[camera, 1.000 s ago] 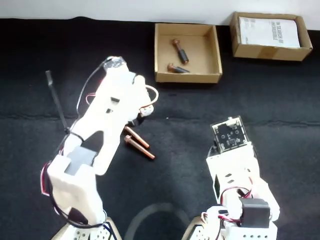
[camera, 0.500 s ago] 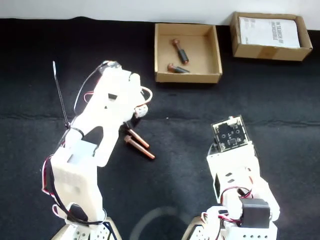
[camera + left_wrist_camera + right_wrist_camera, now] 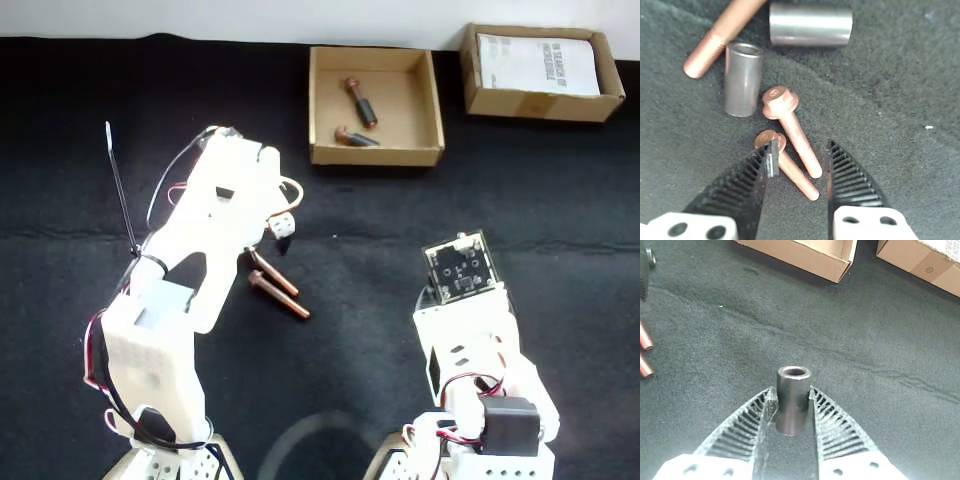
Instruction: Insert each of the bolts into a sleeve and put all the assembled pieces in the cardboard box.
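The left gripper (image 3: 801,148) hung over the black surface (image 3: 900,100), fingers spread wide and gripping nothing. Two copper bolts lay side by side in that gap. The nearer bolt (image 3: 796,176) had its flanged head right by one fingertip, and the farther bolt (image 3: 795,131) ran just beside it, roughly parallel. Past their heads a steel sleeve (image 3: 743,80) lay with its open bore showing. A second sleeve (image 3: 810,25) lay on its side further out, close to a third bolt (image 3: 715,42) whose threaded end pointed past the first sleeve.

Over on the other side, the right gripper (image 3: 792,390) had its fingers clamped on the held sleeve (image 3: 793,407), upright with the bore facing up. Whether its base touched the surface could not be told.

In the high view, the cardboard box (image 3: 375,154) sat at the far side of the surface, well apart from the right arm. Two assembled pieces lay inside it, the first assembled piece (image 3: 361,103) towards the middle and the second assembled piece (image 3: 356,137) near the front wall. A smaller box (image 3: 540,102) with a printed sheet (image 3: 538,62) in it stood just to the right.
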